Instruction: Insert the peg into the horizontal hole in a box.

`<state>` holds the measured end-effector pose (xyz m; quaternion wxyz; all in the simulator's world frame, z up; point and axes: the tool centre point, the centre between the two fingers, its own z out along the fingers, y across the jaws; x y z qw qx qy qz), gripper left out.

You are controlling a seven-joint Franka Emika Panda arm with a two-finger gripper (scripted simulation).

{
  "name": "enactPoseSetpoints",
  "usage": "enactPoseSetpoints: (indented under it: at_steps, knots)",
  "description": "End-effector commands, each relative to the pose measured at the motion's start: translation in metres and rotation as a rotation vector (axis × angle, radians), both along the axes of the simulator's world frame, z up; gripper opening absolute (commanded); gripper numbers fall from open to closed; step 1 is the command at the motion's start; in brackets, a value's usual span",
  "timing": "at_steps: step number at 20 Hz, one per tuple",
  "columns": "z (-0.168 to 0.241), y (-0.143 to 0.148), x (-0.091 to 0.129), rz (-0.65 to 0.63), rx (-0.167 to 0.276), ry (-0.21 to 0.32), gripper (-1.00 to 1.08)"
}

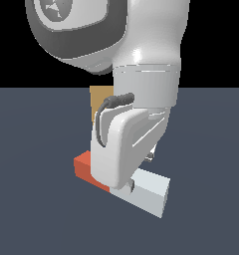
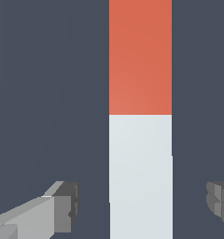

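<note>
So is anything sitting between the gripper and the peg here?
Nothing visible. In the wrist view the gripper is open, with a finger on either side of the peg and only bare floor in the gaps. The exterior view hides the contact area behind the arm.

1. The robot arm [image 1: 146,55] is mostly shiny white, with big round, smooth shapes.
2. Near the top there is a dark grey rounded part [image 1: 74,27]. It has a grey round disc with pale marks on it.
3. Lower down sits a white boxy block [image 1: 122,149] with soft, rounded corners. Thin lines run across its side.
4. A thin dark grey cable [image 1: 111,107] curves over the top of that block and runs down its edge.
5. In the wrist view, the gripper [image 2: 144,205] has two fingers [image 2: 62,207]. Each one is light grey, with a darker grey, blocky tip. The tips have small ridges on their inner faces.
</note>
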<state>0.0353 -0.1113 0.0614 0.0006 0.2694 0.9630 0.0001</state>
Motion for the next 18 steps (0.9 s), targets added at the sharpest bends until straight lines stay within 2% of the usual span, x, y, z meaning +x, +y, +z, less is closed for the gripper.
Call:
enactPoseSetpoints:
  at_steps: [1,6,11,12,18]
  knots:
    - [-0.012,0.0,-0.001,0.001,0.0,0.001,1.0]
    - [-0.034,0.0,-0.001,0.004,0.0,0.001,1.0]
    - [-0.039,0.0,0.0,0.004,0.0,0.001,1.0]
    - [-0.039,0.0,0.0,0.004,0.0,0.001,-1.0]
    - [-0.039,0.0,0.0,0.004,0.0,0.001,-1.0]
